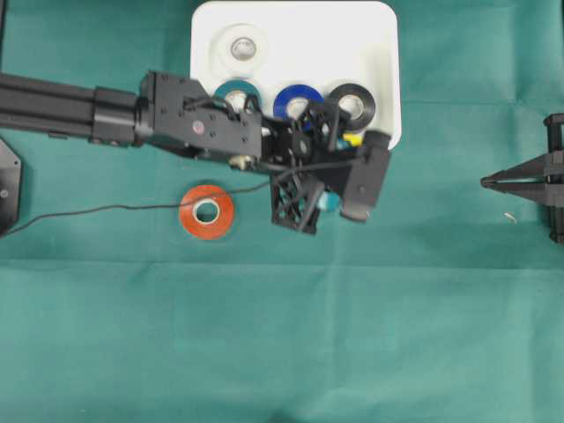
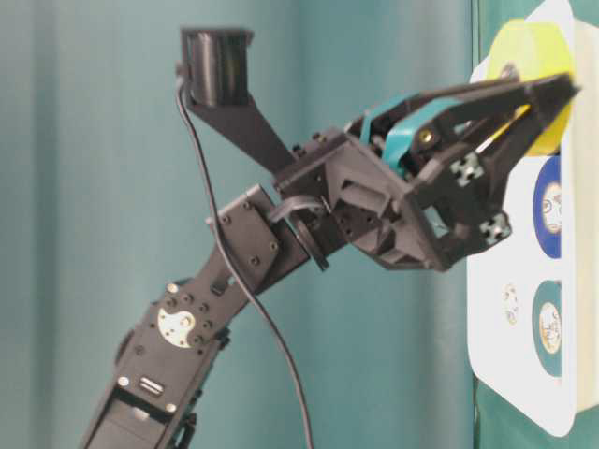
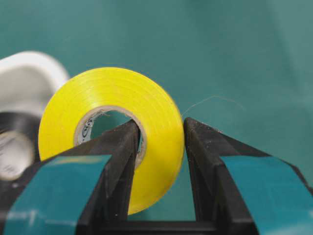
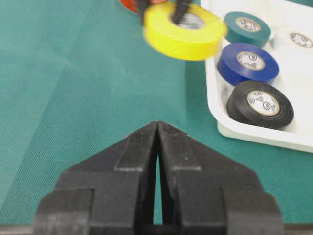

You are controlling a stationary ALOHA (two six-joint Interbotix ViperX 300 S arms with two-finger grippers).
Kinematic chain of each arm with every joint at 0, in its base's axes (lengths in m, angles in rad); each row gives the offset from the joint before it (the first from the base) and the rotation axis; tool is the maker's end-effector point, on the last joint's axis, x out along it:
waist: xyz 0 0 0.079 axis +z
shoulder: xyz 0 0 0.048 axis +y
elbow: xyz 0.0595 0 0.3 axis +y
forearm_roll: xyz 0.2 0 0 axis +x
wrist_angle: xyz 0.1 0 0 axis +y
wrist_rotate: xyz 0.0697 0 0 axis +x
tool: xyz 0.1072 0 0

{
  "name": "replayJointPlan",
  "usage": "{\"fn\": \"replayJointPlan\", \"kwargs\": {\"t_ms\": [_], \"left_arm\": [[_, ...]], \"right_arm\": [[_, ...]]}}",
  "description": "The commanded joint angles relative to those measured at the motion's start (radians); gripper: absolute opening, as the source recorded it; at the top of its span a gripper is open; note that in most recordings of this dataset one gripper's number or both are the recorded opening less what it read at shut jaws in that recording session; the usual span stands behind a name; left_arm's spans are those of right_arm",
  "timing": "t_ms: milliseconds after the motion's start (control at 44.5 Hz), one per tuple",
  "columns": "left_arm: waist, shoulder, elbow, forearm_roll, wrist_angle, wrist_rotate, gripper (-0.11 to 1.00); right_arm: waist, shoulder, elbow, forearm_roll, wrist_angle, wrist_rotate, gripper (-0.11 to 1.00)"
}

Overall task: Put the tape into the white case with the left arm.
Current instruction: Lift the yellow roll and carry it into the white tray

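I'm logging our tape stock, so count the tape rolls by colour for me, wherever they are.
White roll: 1
Teal roll: 1
Blue roll: 1
Black roll: 1
Yellow roll: 1
Orange roll: 1
Total: 6

No readable text

The inner core labels of the blue tape roll [image 4: 248, 62] and the black tape roll [image 4: 260, 104] carry printed marks too blurred to read.

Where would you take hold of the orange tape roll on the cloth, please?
The orange tape roll lies flat with its hole facing up, clear of other things. Probably best from straight above: one finger into the hole, the other outside, pinching the ring wall.
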Motion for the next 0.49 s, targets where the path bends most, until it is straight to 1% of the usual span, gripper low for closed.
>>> {"fn": "replayJointPlan", "kwargs": {"t_ms": [0,135,292,472], "left_arm": [[0.035,-0.061,0.006,0.002,-0.035,0.014,0.27],[0.089,-0.063,0.031,0.002,-0.103,0.048,0.27],[0.156,-0.035,0.031,0.002,-0.181,0.074,0.27],[0.202,-0.002,0.023,0.002,-0.189,0.083,0.27]], "right_arm": [[-0.002,0.005,-0.006,-0.026,-0.011,0.0,-0.09],[-0.002,0.005,-0.006,-0.025,-0.011,0.0,-0.09],[-0.002,0.006,-0.006,-0.025,-0.011,0.0,-0.09],[-0.002,0.005,-0.006,-0.025,-0.011,0.0,-0.09]]}}
